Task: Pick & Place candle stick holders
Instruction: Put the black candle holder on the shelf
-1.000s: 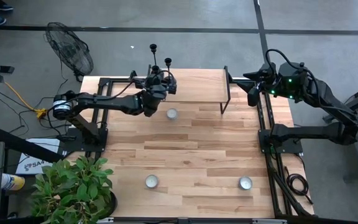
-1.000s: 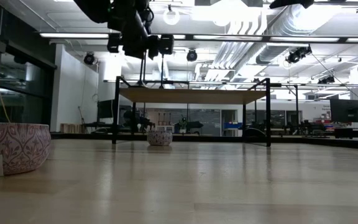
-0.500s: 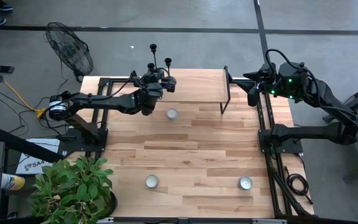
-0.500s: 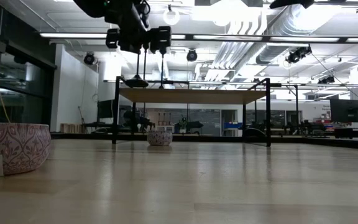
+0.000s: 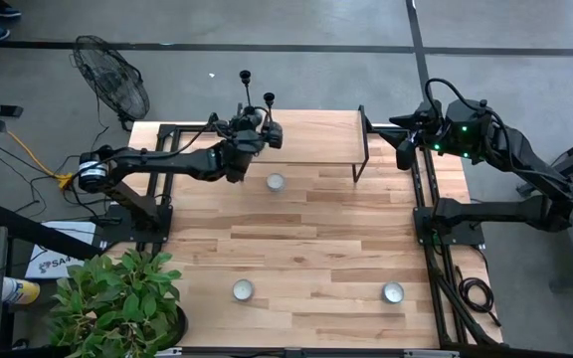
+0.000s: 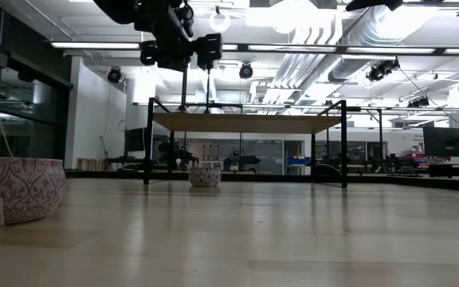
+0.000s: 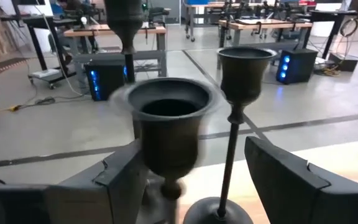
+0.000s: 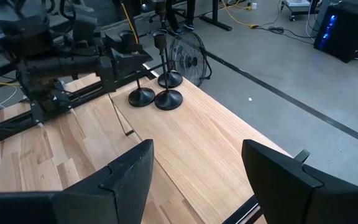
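Note:
Three black candle stick holders stand close together on the left end of the raised wooden shelf (image 5: 311,139), on their round bases (image 8: 168,99). The tallest (image 5: 245,76) is farthest back, and a middle one (image 5: 269,97) is beside it. The nearest one's cup (image 7: 166,121) shows between my left gripper's fingers. My left gripper (image 7: 194,180) reaches level over the shelf (image 5: 251,119) and stands open around this holder's upper stem. My right gripper (image 8: 197,180) hangs open in the air at the table's far right (image 5: 404,147), away from all three. My left gripper stands open with one finger (image 7: 120,183) on each side of the nearest holder, just under its cup (image 7: 166,149). The cup overlaps that finger in the wrist view. I cannot tell whether the finger touches it. The holder stands upright on the shelf.
Three small tealight cups sit on the tabletop: one by the shelf (image 5: 275,182) and two near the front (image 5: 242,289) (image 5: 393,291). A potted plant (image 5: 117,303) fills the near left corner. A fan (image 5: 112,80) stands on the floor behind the left end.
My left gripper has stayed at the shelf's left end, turned its wrist a little, and spread its fingers apart around the nearest holder. The holder's base showed tipped above the shelf half a second ago, and its stem stands upright now.

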{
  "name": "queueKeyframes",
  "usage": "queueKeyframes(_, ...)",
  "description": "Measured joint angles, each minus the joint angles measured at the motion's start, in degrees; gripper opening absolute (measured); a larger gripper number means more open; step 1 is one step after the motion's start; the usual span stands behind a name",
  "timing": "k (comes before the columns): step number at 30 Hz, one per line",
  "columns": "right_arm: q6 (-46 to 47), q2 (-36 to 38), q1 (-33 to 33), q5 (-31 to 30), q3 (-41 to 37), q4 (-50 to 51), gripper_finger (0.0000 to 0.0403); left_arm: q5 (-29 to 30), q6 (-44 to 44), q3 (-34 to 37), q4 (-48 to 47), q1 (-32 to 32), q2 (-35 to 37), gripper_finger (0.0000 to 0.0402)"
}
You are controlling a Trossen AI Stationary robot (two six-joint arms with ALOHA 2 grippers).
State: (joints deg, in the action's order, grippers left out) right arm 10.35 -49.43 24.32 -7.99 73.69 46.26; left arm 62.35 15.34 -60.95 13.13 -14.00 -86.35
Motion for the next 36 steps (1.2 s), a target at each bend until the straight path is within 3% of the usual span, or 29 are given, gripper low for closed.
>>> queueKeyframes(16, 0.0, 0.0, 0.0, 0.0, 0.0, 1.6, 0.0240, 0.5, -1.7, 0.0, -0.7, 0.7, 0.0, 0.0258)
queueKeyframes(36, 0.1, 0.0, 0.0, -0.6, 0.0, 3.0, 0.0240, 7.9, -2.0, -0.1, -4.3, 6.8, 0.0, 0.0258)
